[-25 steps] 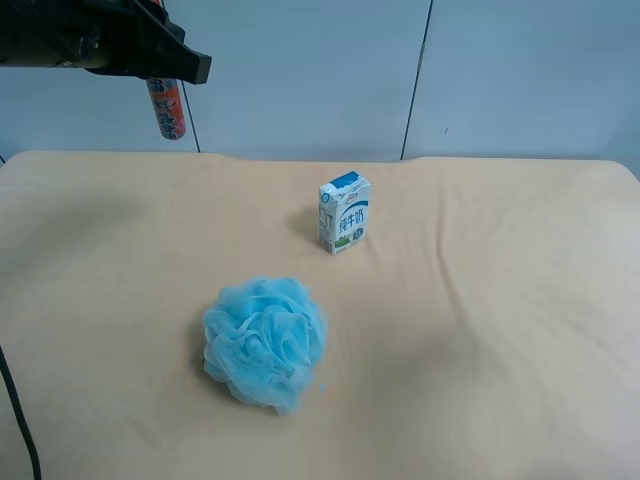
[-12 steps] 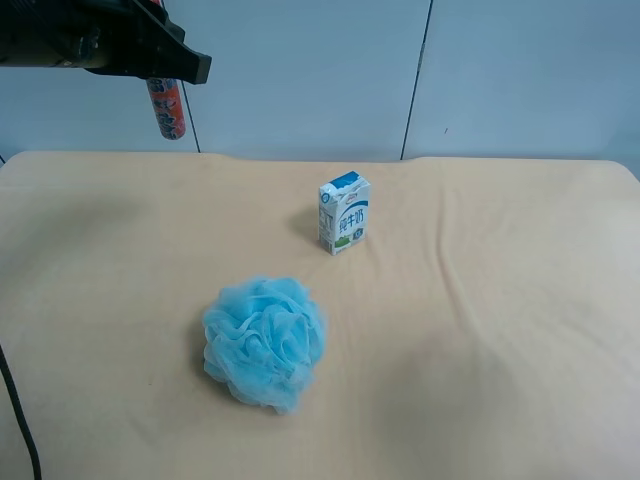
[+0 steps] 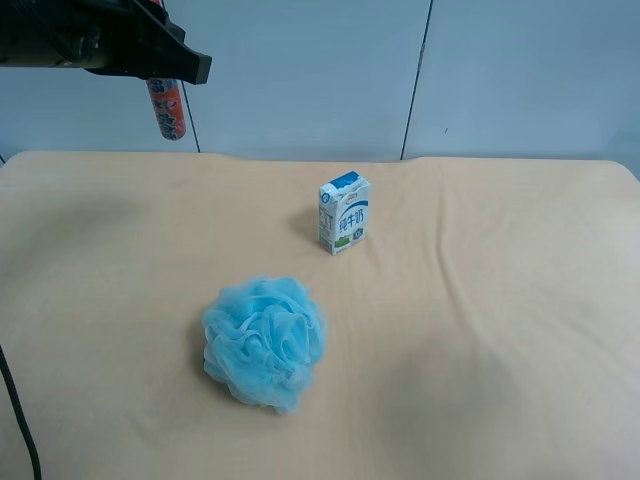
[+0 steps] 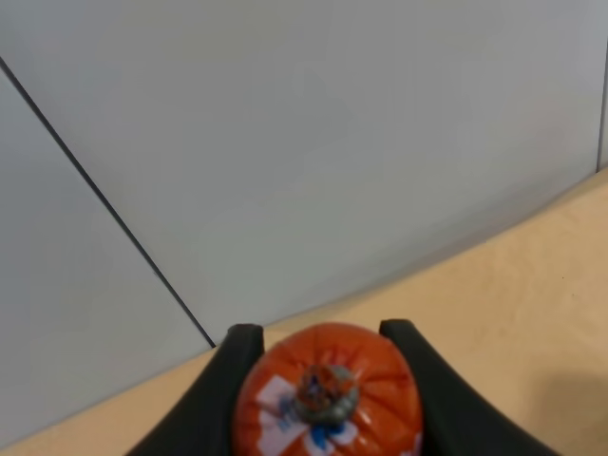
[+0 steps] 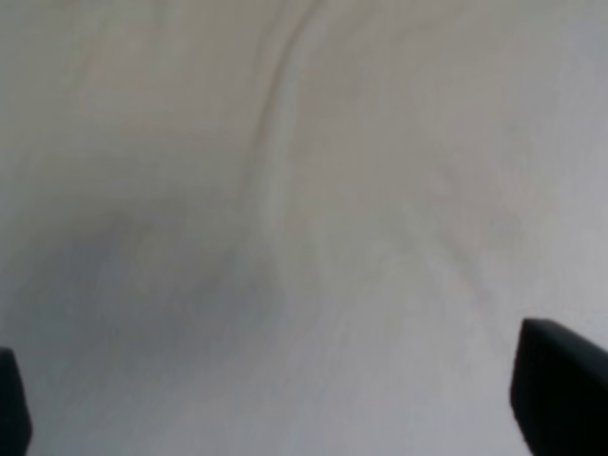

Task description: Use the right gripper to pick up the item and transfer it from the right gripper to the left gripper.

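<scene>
High view: the left gripper (image 3: 160,70) sat in the air over the table's (image 3: 500,330) back corner at the view's left. It was clamped around the middle of the sausage stick (image 3: 167,108). The stick hung straight down, clear of the tabletop, with the wall (image 3: 300,70) behind it. The milk carton (image 3: 344,213) stood upright near the middle of the back edge. The bath pouf (image 3: 265,340) lay closer to the front edge, on the view's left of the carton and well apart from it. A black cable (image 3: 20,420) ran along the edge at the view's left. The right gripper was out of this view.

Right wrist view: blurry pale cloth filled it. The right gripper (image 5: 285,394) showed only two dark fingertips (image 5: 560,380) at opposite sides, spread wide with nothing between them.

Left wrist view: the sausage stick (image 4: 328,399) was seen end-on, crimped tip facing the camera. The left gripper's (image 4: 321,331) fingers (image 4: 237,356) pressed on both its sides. The wall (image 4: 313,142) and a strip of the table's back edge (image 4: 532,275) were behind.
</scene>
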